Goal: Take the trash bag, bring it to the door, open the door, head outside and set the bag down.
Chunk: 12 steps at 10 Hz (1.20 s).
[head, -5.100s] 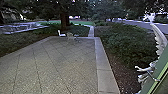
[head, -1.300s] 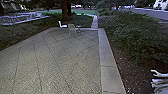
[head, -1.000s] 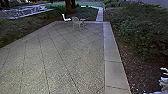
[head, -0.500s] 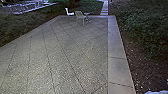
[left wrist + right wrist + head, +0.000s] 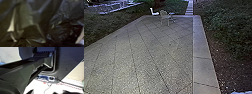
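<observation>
Near first: trash bag point(image 5: 60, 27) is right up close at the left wrist camera. Dark, glossy, thin plastic, heavily creased, bunched tight on one side with small bright glints; smoother olive-grey patch and pale streaks on the other. Held, hanging or resting: can't tell. Left gripper: spread, pressed together or pinching the bag, can't tell. Right gripper: can't tell either. Right wrist view has a bright, washed-out ground point(image 5: 38, 89) beyond the robot's own parts, with a small red mark point(image 5: 44, 83) on it.

Head view, outdoors, dim light. Pale object point(image 5: 244, 92) cut off at the bottom right corner, too little of it to name. Patio point(image 5: 146, 57): grey, speckled paving, thin dark joints, some running diagonally. Wide stretch of it runs ahead to the furniture. Right side has a smooth, lighter border strip point(image 5: 204, 52) with cross joints, then dark mulch bed point(image 5: 224, 67), then dense shrubs point(image 5: 231, 30). Left edge runs slantwise along dark planting point(image 5: 99, 27).

Far end: pale chair point(image 5: 164, 17), small table point(image 5: 171, 13) just beside it, white chair point(image 5: 154, 12) near the back edge. Beyond, walkway point(image 5: 189, 8) leads off between green areas; tree trunk point(image 5: 159, 3) behind the chairs.
</observation>
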Motion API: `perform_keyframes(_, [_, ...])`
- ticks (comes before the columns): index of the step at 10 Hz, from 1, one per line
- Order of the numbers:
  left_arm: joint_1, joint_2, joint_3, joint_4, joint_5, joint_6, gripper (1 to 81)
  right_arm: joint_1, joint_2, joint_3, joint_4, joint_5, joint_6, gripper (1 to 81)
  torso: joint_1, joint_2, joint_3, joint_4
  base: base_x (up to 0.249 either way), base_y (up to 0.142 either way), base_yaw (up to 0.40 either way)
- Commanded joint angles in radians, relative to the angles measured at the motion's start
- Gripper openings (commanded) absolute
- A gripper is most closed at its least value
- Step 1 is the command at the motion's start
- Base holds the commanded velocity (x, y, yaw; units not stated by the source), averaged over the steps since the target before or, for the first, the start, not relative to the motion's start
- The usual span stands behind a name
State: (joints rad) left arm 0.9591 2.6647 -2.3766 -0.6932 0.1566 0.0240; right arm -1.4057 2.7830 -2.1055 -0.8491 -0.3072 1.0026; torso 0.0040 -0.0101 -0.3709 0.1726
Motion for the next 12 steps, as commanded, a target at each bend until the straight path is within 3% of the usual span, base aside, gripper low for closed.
perform_keyframes(1, [-0.108,-0.047,-0.018,-0.043,0.116,-0.001,1.0,0.013,0.023,0.036,-0.004,-0.021,-0.004,81.1,0.000,0.000,0.000,0.094,0.000,0.000,0.000])
perform_keyframes(2, [-0.118,-0.046,-0.018,-0.048,0.116,-0.001,1.0,0.013,0.023,0.036,-0.004,-0.021,-0.004,81.1,0.000,0.000,0.000,0.121,0.000,0.000,0.000])
perform_keyframes(3, [-0.130,-0.044,-0.018,-0.054,0.116,-0.001,1.0,0.013,0.023,0.036,-0.004,-0.021,-0.004,81.1,0.000,0.000,0.000,0.060,0.000,0.000,0.000])
perform_keyframes(4, [-0.147,-0.043,-0.018,-0.057,0.116,-0.001,1.0,0.013,0.023,0.035,-0.004,-0.021,-0.004,81.1,0.000,0.000,0.000,0.094,0.000,0.000,0.000])
perform_keyframes(5, [-0.164,-0.041,-0.018,-0.054,0.115,-0.001,1.0,0.012,0.023,0.035,-0.004,-0.021,-0.004,81.1,0.000,0.000,0.000,0.116,0.000,0.000,0.000])
perform_keyframes(6, [-0.177,-0.034,-0.015,-0.045,0.115,0.001,1.0,0.012,0.025,0.032,-0.004,-0.021,-0.004,81.1,0.000,0.000,-0.001,0.128,0.000,0.000,0.000])
perform_keyframes(10, [-0.196,-0.006,-0.012,-0.043,0.115,0.004,1.0,0.012,0.034,0.023,-0.004,-0.021,-0.004,81.1,0.001,0.000,-0.001,0.128,0.000,0.000,0.000])
perform_keyframes(11, [-0.199,-0.006,-0.009,-0.043,0.115,0.004,81.1,0.012,0.034,0.021,-0.004,-0.020,-0.004,81.1,0.001,0.001,-0.001,0.128,0.000,0.000,0.000])
perform_keyframes(12, [-0.199,-0.009,-0.003,-0.043,0.115,0.004,81.1,0.010,0.034,0.018,-0.005,-0.020,-0.004,81.1,0.001,0.001,-0.001,0.128,0.000,0.000,0.000])
